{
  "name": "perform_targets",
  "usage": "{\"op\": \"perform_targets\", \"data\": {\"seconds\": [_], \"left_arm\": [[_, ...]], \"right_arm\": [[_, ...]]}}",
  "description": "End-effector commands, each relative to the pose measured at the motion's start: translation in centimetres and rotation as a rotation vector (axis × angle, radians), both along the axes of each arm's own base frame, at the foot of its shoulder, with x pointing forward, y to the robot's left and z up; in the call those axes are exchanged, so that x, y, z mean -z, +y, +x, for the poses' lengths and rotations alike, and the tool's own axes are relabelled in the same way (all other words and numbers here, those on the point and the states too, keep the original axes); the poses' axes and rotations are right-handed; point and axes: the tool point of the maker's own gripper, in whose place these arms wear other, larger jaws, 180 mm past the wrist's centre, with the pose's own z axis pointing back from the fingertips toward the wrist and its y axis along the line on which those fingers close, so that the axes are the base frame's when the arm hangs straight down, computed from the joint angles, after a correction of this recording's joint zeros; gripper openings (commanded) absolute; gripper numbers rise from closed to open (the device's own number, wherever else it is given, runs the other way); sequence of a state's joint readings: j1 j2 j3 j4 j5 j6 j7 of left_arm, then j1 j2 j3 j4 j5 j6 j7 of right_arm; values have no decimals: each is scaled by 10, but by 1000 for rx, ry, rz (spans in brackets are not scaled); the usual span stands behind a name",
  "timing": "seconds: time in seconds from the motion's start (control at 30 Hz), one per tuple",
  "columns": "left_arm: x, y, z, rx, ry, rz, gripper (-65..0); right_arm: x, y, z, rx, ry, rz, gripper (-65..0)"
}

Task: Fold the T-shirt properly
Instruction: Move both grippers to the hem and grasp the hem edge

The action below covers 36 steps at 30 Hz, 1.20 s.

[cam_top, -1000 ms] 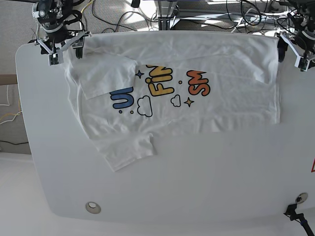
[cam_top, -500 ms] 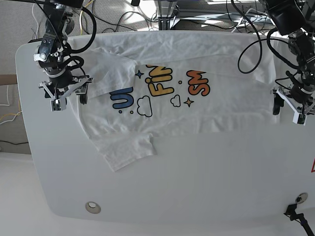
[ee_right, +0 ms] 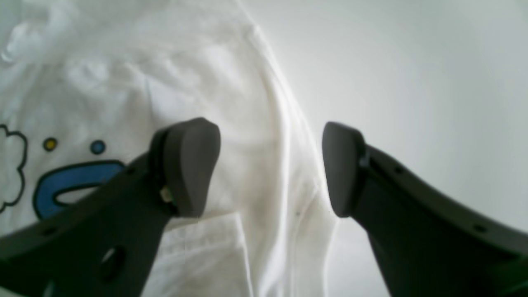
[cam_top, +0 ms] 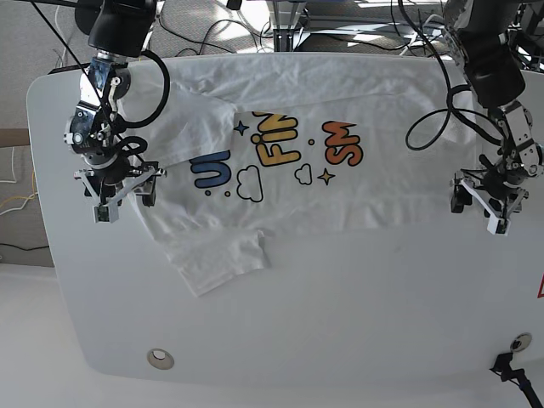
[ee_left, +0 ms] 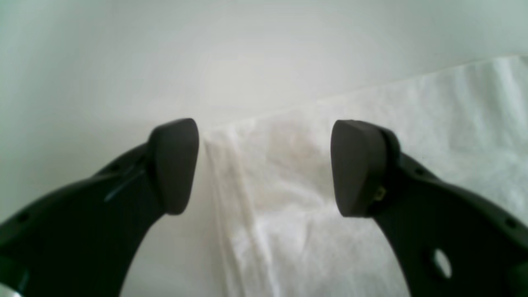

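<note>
Nearest you, one sleeve of the white printed cotton T-shirt (cam_top: pixel 289 161) points toward the front of the white rounded table (cam_top: pixel 340 323). Its long axis runs side to side, so each arm has one end below it. Your right end effector (cam_top: pixel 121 191) and left end effector (cam_top: pixel 480 204) hover wide open, holding nothing, each straddling a side edge

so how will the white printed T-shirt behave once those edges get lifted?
The white printed cotton T-shirt already lies creased and partly folded on the white table, so it will likely drape limply. It looks thin, probably light. Held only at the edges under the open left gripper and right gripper, the middle may sag.
</note>
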<state>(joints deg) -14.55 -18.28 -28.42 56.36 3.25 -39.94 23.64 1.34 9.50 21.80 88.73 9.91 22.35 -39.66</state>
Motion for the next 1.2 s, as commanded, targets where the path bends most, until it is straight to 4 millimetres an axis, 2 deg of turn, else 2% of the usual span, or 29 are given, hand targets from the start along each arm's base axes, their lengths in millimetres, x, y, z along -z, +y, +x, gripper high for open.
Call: {"op": "perform_targets", "data": {"seconds": [0.0, 0.07, 0.33, 0.53, 0.6, 0.67, 0.73, 0.8, 0.87, 0.9, 1.17], "left_arm": [[-16, 8, 13, -12, -53, -4, -175], [-14, 10, 12, -14, -49, -5, -175], [15, 4, 0, -29, 9, -65, -175], [20, -6, -1, 3, 24, -59, -184], [21, -7, -1, 5, 25, -60, -257], [20, -7, 0, 5, 23, -60, -371], [19, -7, 0, 5, 22, -60, -480], [19, -7, 0, 5, 20, -59, -568], [19, -7, 0, 5, 22, -59, -626], [20, -7, -1, 5, 22, -60, -649], [20, -7, -1, 5, 23, -60, -650]], "right_arm": [[-15, -8, 9, 3, -49, -36, -241], [-15, -8, 9, 3, -49, -37, -241], [-15, -8, 9, 3, -48, -39, -241], [-15, -8, 9, 3, -48, -39, -243], [-15, -8, 9, 3, -48, -39, -243], [-20, -8, 15, 3, -63, -37, -243], [-16, -8, 19, 8, -53, -23, -243], [-13, -9, 34, 18, -47, 3, -243], [-9, -8, 51, 29, -37, 40, -243], [-10, -8, 61, 34, -51, 55, -243], [-28, 5, 127, 46, -83, 174, -241]]}}
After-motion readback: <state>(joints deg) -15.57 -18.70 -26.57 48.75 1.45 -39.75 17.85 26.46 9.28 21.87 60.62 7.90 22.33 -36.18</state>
